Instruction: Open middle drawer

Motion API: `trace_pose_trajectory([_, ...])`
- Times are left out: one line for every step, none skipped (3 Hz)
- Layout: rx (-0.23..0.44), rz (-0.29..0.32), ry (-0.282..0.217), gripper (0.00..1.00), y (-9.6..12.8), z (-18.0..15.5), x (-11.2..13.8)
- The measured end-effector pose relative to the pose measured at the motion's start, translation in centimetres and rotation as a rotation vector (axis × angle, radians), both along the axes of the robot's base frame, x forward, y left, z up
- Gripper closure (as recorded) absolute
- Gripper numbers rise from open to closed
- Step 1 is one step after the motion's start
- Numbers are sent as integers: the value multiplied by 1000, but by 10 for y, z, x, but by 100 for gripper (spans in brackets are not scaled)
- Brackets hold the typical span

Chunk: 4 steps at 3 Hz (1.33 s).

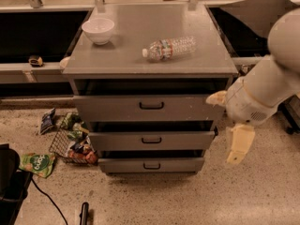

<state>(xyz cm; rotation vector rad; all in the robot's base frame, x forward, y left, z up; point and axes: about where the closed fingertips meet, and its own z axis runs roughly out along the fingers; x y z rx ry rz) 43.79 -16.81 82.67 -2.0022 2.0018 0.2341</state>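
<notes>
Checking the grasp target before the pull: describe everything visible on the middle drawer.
The middle drawer shows a flat grey front, metal-looking, with one small dark handle at its centre. It sits level between the top drawer and the bottom drawer, with a dark gap above it. Nothing touches it. The gripper hangs off its right end in the view, apart from it.

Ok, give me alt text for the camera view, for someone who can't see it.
A grey three-drawer cabinet faces the camera, its middle drawer not pulled out; the robot's gripper hangs just right of it, level with that drawer. On top sit a white bowl and a water bottle lying on its side.
</notes>
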Motion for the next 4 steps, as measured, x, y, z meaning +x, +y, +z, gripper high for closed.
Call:
trace_pose_trajectory([94,98,85,0,23,-63,-11])
trace_pose_trajectory([94,98,85,0,23,-63,-11])
trace_pose_trajectory([119,103,75,0,18,-89,-2])
trace_pose_trajectory([121,106,58,0,10,-140,18])
